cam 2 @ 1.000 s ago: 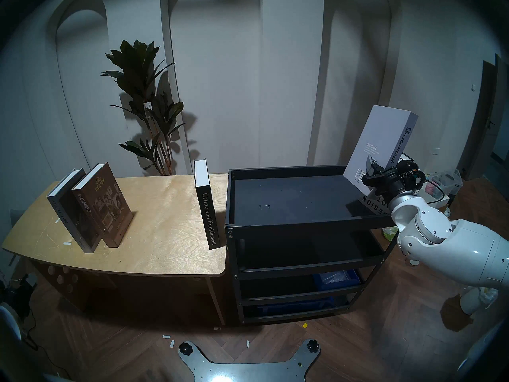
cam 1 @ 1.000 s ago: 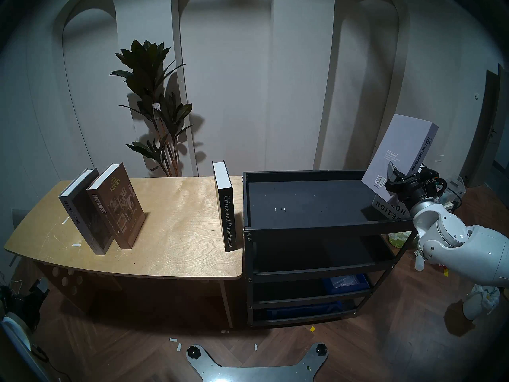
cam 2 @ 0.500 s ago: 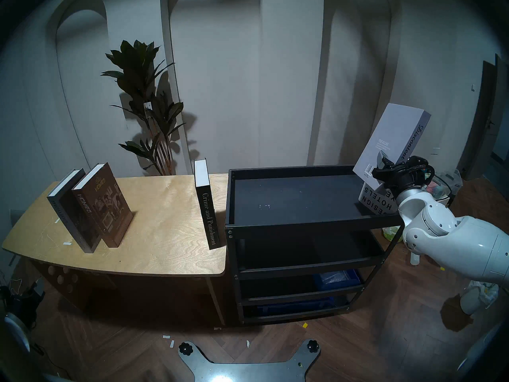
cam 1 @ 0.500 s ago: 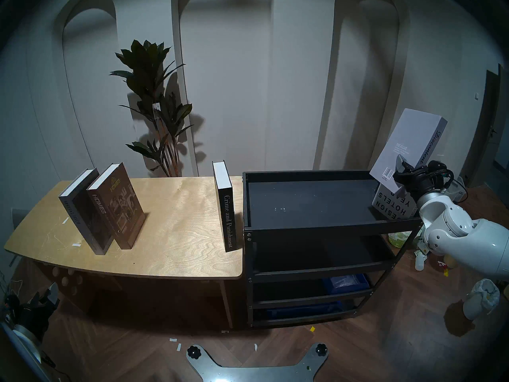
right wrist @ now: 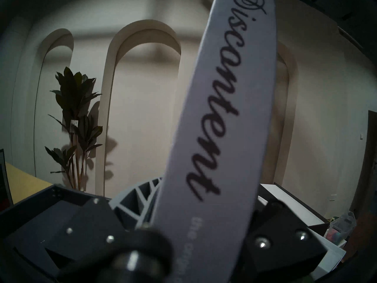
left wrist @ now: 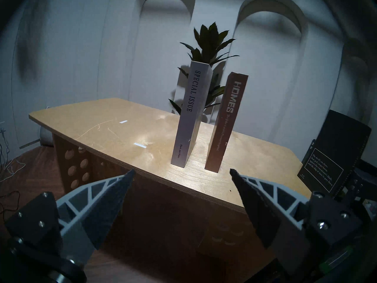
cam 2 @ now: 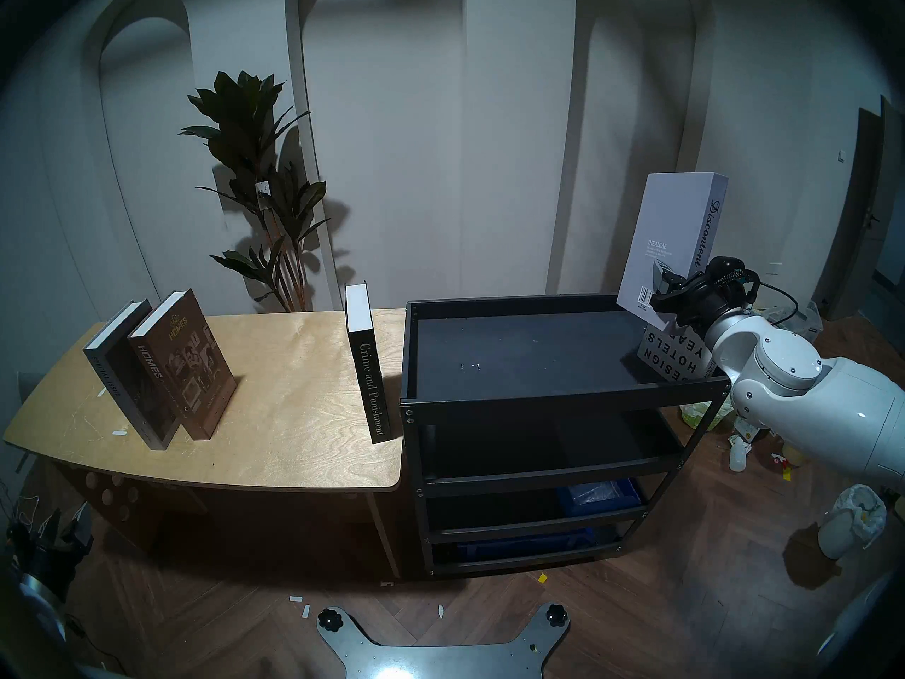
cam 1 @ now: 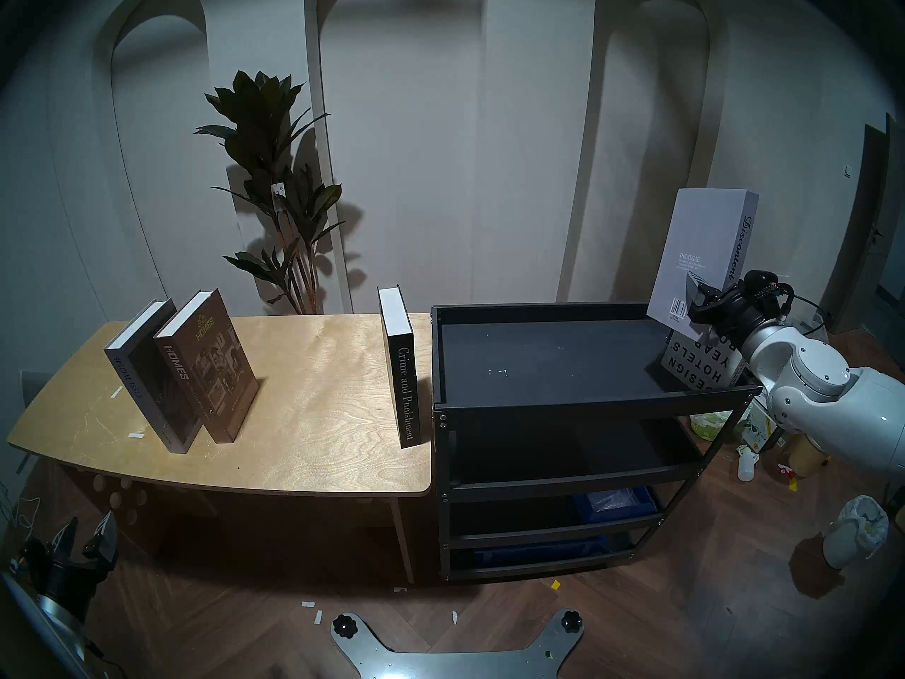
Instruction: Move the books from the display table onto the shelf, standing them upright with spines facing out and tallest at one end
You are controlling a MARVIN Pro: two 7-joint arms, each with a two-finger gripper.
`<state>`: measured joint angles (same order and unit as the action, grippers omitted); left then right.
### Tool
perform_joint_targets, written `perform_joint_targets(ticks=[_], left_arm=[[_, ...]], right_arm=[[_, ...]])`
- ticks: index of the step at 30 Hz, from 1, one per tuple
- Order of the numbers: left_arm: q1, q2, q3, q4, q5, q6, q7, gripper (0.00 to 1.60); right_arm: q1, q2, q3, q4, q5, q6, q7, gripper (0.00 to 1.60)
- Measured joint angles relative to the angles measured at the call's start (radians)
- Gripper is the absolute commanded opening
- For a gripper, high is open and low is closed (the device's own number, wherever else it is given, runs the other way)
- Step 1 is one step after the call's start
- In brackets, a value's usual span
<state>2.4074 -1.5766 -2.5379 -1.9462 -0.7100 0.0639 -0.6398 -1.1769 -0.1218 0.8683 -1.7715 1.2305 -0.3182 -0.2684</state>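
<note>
Gripping the grey "Discontent" book (cam 1: 700, 256) above the shelf (cam 1: 583, 403), my right hand (cam 1: 698, 298) fills its wrist view, while only my released left hand (left wrist: 182, 175) sees the counter's (left wrist: 126, 137) spines.

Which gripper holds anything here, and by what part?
Right gripper clamps the grey "Discontent" book at its lower spine end; left gripper is open, empty.

Table (cam 1: 303, 418), left of frame: Special Issue (cam 1: 142, 369), Homes (cam 1: 205, 364) and Crime and Punishment (cam 1: 399, 364) stand upright. Shelf (cam 1: 583, 403), right: Design Hotels Yearbook (cam 1: 698, 369) (inverted) on top tray.
</note>
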Motion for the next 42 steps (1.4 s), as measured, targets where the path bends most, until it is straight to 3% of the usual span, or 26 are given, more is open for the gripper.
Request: perform_joint_targets(ticks=[4, 9, 14, 22, 35, 42], left_arm=[[-0.021, 0.000, -0.010, 0.036, 0.021, -0.046, -0.047, 1.60], [-0.060, 0.001, -0.019, 0.096, 0.048, -0.131, -0.102, 1.60], [-0.094, 0.006, -0.023, 0.150, 0.064, -0.219, -0.126, 1.60], [-0.124, 0.022, -0.037, 0.199, 0.073, -0.268, -0.136, 1.60], [-0.176, 0.051, -0.044, 0.283, 0.075, -0.311, -0.146, 1.60], [-0.198, 0.056, -0.041, 0.301, 0.077, -0.337, -0.159, 1.60]], right_arm=[[0.006, -0.011, 0.000, 0.027, 0.011, 0.014, 0.009, 0.00], [0.017, -0.065, -0.009, 0.091, 0.012, 0.029, 0.011, 0.00], [0.036, -0.136, -0.058, 0.125, -0.020, 0.040, 0.012, 0.00], [0.083, -0.221, -0.107, 0.151, -0.064, 0.087, 0.018, 0.00], [0.208, -0.373, -0.076, 0.288, -0.257, 0.215, 0.080, 0.00], [0.257, -0.414, -0.092, 0.385, -0.363, 0.224, 0.144, 0.00]])
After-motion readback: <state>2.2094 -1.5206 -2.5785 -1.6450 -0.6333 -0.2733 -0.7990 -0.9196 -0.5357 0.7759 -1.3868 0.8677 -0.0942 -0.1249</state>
